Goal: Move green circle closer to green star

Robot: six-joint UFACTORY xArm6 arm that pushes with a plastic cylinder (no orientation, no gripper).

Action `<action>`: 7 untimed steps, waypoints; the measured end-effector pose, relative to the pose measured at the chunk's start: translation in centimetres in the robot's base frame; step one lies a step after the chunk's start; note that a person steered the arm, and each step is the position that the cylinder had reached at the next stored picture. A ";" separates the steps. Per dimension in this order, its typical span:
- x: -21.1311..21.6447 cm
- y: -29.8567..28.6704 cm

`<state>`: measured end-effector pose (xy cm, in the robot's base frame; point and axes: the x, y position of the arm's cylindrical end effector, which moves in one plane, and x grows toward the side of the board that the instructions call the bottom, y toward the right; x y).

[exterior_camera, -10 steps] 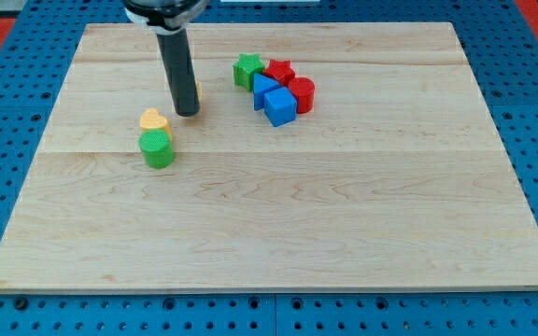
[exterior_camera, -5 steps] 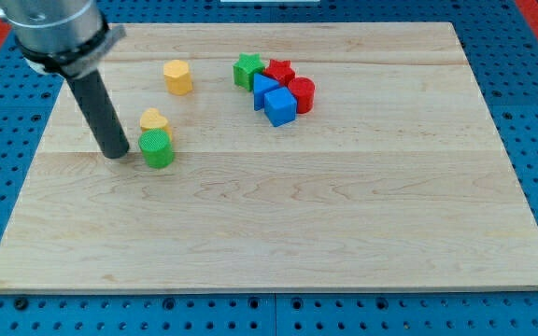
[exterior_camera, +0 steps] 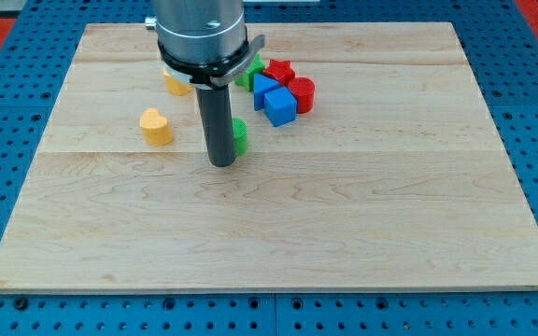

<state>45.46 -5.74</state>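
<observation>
My tip point(exterior_camera: 221, 162) rests on the wooden board point(exterior_camera: 344, 205) left of centre. The green circle point(exterior_camera: 240, 136) sits right against the rod's right side, mostly hidden behind it. The green star point(exterior_camera: 253, 69) lies above it near the view's top, partly hidden by the arm's collar. It adjoins a cluster of a red star point(exterior_camera: 281, 71), a red cylinder point(exterior_camera: 302, 93) and two blue blocks point(exterior_camera: 277, 104).
A yellow heart block point(exterior_camera: 156, 127) lies to the left of my tip. A second yellow block point(exterior_camera: 174, 83) shows partly behind the arm above it. The board's edges meet blue pegboard point(exterior_camera: 7, 103) on all sides.
My tip swept from the left of the green circle to the right, pushing the circle right and slightly up, away from the yellow heart and nearer the green star.
</observation>
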 end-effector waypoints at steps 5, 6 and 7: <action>-2.7 3.9; -4.0 3.9; -4.0 3.8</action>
<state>41.48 -1.96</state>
